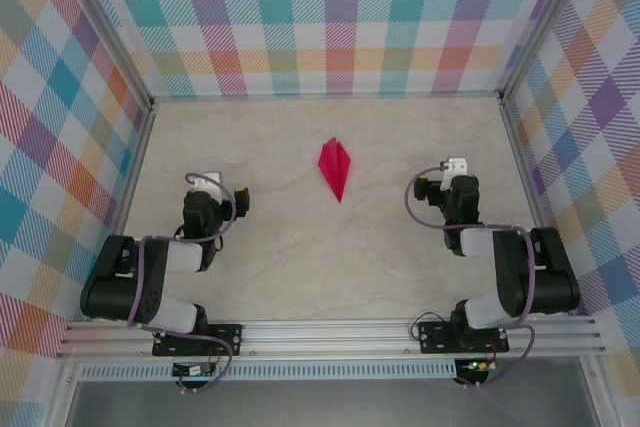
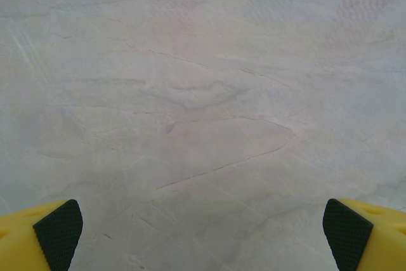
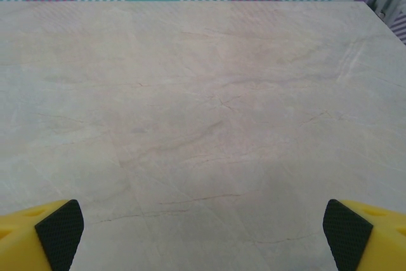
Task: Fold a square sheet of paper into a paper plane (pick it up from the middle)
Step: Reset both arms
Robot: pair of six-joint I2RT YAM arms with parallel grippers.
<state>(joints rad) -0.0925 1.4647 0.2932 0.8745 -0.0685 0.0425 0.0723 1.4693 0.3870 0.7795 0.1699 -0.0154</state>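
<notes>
Yellow, black-padded left fingers (image 2: 58, 230) spread wide, gripping nothing, low over marble-look tabletop (image 1: 300, 267). Right fingers (image 3: 347, 233) same: spread wide, empty. Farther out, the magenta-pink paper plane (image 1: 335, 168) lies flat mid-tabletop, between both arms and well apart from each, slimmer tip toward near edge. Plaid walls (image 1: 340, 17) behind.
</notes>
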